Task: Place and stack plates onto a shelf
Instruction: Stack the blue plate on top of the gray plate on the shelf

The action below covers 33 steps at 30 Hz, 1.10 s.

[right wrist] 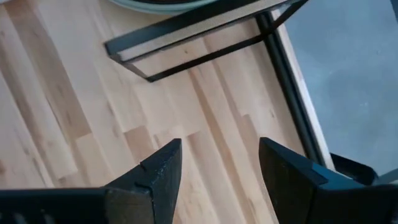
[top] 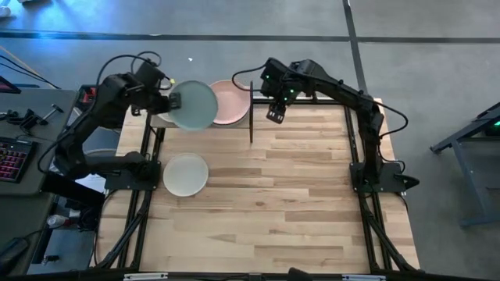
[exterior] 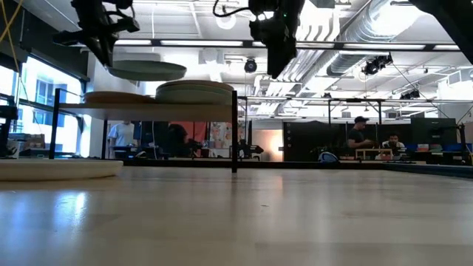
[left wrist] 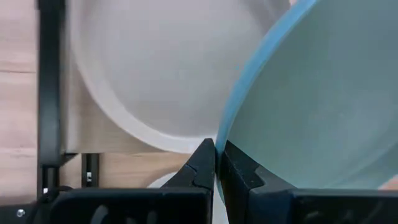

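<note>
My left gripper (top: 173, 100) is shut on a pale blue plate (top: 193, 104) held above the shelf (exterior: 148, 109), in the low view (exterior: 146, 70) clear of the plates below. On the shelf lie a pink plate (top: 231, 101) topping a stack (exterior: 196, 91) and a beige plate (left wrist: 168, 62) under the held one. Another pale plate (top: 185, 173) rests flat on the tabletop near the left edge. My right gripper (top: 275, 113) hangs open over the table just right of the shelf's post (top: 251, 109), touching nothing. My left gripper (left wrist: 216, 148) pinches the pale blue plate's rim (left wrist: 225, 134) between its two fingers, coming down from above on the table's left side. The plate is lifted clear and roughly level, above the beige plate on the shelf.
The shelf's black frame (right wrist: 186, 43) stands close ahead of my open right gripper (right wrist: 217, 155). Bare plank tabletop (top: 297, 203) stretches over the near and right parts. Clutter lies off the table to the left (top: 16, 140). People sit in the room behind (exterior: 362, 137).
</note>
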{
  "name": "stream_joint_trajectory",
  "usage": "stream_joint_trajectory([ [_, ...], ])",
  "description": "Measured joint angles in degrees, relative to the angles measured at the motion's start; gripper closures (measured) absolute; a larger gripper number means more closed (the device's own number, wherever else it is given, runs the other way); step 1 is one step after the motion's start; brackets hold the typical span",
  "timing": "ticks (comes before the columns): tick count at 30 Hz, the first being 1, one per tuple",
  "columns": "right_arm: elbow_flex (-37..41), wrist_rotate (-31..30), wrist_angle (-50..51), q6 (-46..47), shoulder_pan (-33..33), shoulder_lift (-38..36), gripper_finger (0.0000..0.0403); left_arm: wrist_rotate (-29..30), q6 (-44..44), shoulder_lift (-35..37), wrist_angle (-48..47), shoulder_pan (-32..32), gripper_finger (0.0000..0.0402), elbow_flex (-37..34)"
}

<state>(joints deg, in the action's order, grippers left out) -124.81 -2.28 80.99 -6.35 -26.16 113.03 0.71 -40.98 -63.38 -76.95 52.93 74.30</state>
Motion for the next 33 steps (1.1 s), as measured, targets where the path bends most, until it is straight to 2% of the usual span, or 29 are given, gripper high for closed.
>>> stream_joint_trajectory([
  [8, 0.0, 4.2, 0.1, -3.4, -3.3, 0.0, 0.0213, 0.7, -1.6, 2.0, 0.0, 8.1, 0.0401, 0.0],
  [16, 0.0, 4.5, 0.3, -6.1, -5.3, 0.0, 0.0213, 1.7, -2.5, 3.3, -0.5, 12.8, 0.0401, 0.0],
  [20, 0.0, 4.5, 0.3, -7.1, -6.1, 0.0, 0.0213, 3.2, -3.1, 3.7, -4.6, 15.1, 0.0401, 0.0],
  [33, 0.0, 4.5, 0.3, -7.7, -7.3, 0.0, 0.0213, 3.8, -5.0, 2.0, -5.9, 16.9, 0.0401, 0.0],
])
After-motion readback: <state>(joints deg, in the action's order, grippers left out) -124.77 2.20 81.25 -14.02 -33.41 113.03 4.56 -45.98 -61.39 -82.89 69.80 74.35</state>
